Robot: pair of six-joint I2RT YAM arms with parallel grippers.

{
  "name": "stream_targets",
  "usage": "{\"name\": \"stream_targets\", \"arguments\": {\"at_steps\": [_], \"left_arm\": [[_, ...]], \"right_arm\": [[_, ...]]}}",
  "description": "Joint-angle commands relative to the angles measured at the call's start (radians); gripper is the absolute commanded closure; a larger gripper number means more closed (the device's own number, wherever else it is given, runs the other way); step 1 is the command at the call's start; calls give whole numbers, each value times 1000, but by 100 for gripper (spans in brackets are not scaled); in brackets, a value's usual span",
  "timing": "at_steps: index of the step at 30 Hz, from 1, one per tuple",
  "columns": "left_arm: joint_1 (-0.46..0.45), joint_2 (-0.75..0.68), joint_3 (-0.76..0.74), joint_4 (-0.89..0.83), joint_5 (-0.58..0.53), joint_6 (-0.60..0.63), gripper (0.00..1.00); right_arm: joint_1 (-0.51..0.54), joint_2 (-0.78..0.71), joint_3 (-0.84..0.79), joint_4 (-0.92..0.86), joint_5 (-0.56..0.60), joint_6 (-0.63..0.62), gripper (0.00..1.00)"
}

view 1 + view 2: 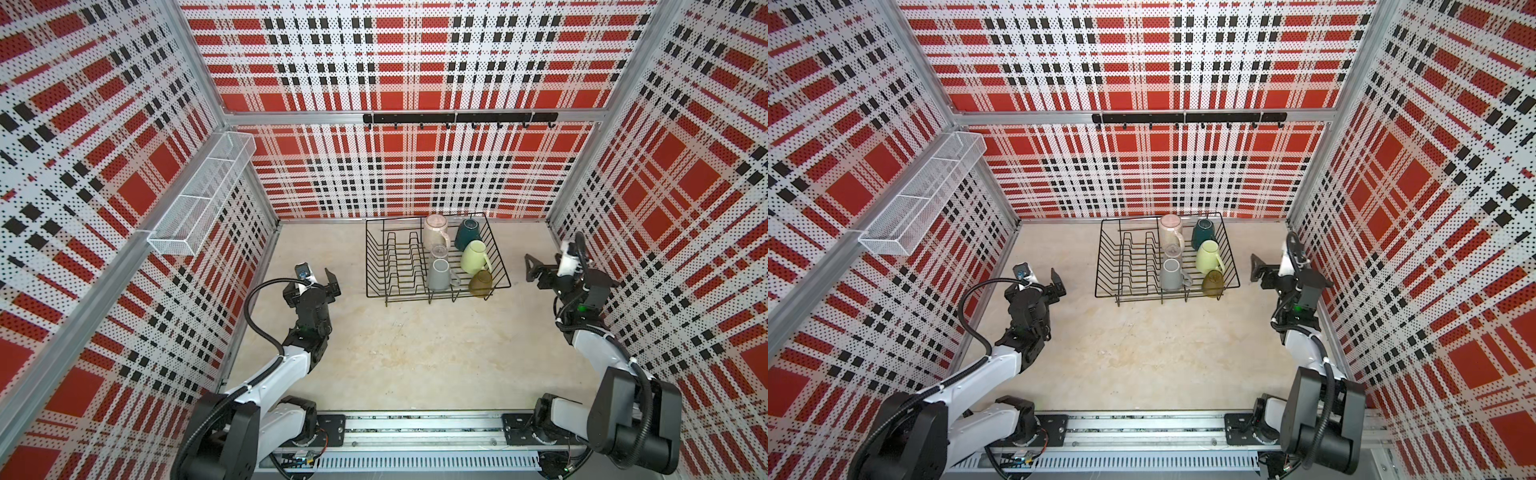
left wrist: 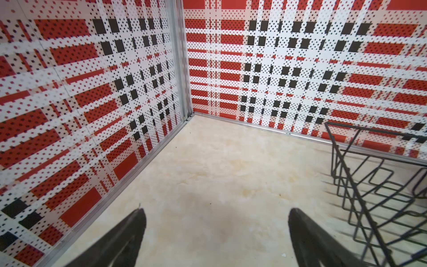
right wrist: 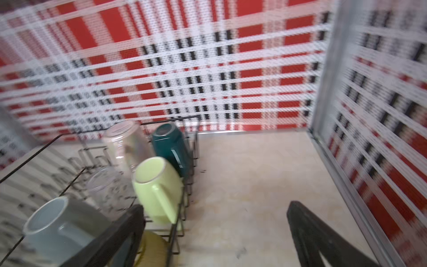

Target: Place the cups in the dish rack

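- Note dish rack [image 1: 395, 259] at centre of frame, on desk [image 1: 415, 353].
- Count six cups [image 1: 473, 257] inside, right half.
- See left jaws released, empty, left of rack.
- See right jaws released, empty, right of rack.

Rack [image 1: 399, 266]: one, black wire, upper centre of the frame in both top views.
Cups [image 1: 1170, 276]: six, all in the right half of the rack.
- With handles, four: one pink mug [image 1: 435, 232], one teal mug [image 1: 468, 235], one green mug [image 1: 473, 257], one grey mug [image 1: 439, 275].
- Without handles, two: one clear glass [image 1: 439, 251], one amber tumbler [image 1: 481, 283].

Basket [image 1: 199, 195]: one, white mesh, three compartments, upper left.
Hook rail [image 1: 460, 118]: one, black, top centre.
Arms: two, left arm [image 1: 291, 359] at lower left, right arm [image 1: 594, 345] at lower right.
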Motion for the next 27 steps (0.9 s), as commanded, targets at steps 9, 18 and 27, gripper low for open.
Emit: {"name": "stream_targets", "arguments": {"at_steps": [9,18,27], "left_arm": [[45,117,-121,385,13,155,2],[81,257,-144,544,114,137,2],[163,314,-147,633,293,83,2]], "right_arm": [[-7,42,-243,351,299,82,0],[228,36,-171,223,462,-119,0],[341,129,-226,327,493,-101,0]]}}
